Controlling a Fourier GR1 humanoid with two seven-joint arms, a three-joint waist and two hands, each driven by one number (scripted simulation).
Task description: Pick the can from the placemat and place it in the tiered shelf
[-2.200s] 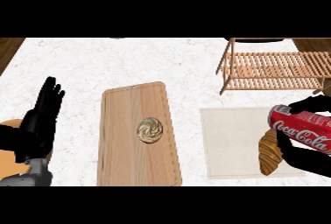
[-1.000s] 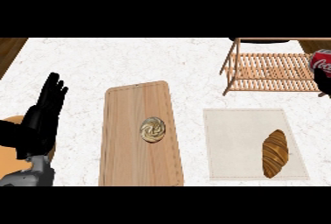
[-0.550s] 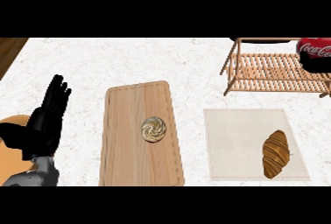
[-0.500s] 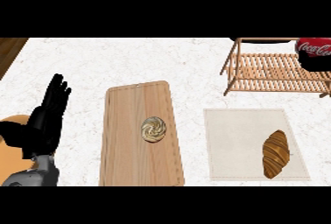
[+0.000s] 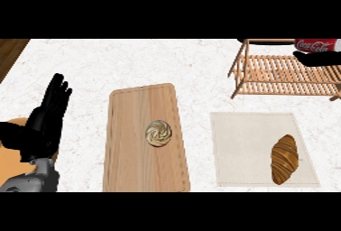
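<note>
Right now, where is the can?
In the head view the can sits at the upper right, at the top of the tiered shelf, in the right hand, beyond the placemat with the croissant.

L black hand [image 5: 47,119] open, fingers up, at left edge; R black hand [image 5: 317,58] top-right, gripping red soda can [image 5: 318,44].
</note>
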